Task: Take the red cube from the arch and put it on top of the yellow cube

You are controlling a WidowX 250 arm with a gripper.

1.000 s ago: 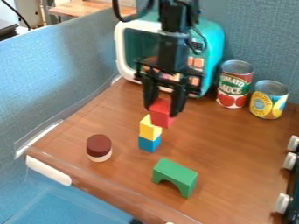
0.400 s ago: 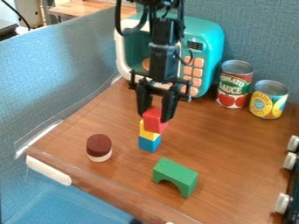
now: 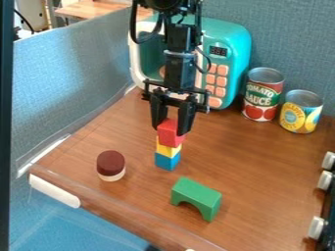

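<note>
The black gripper (image 3: 170, 128) hangs near the middle of the view, shut on the red cube (image 3: 170, 134) with a finger on either side. Directly below the red cube is the yellow cube (image 3: 168, 149), its upper part hidden by the red one. I cannot tell whether the two touch. A blue cube (image 3: 167, 162) supports the yellow one on the wooden surface. The green arch (image 3: 196, 197) stands nearer the front, with nothing on top of it.
A dark red and white cylinder (image 3: 110, 165) stands at the left. Behind the gripper is a teal toy microwave (image 3: 226, 63). Two cans, a tomato one (image 3: 263, 94) and a yellow one (image 3: 301, 112), stand at the back right. White knobs (image 3: 324, 180) line the right edge.
The gripper has moved left and down in the view with the red cube, which now lines up with the yellow cube. A dark vertical strip has come in at the left edge.
</note>
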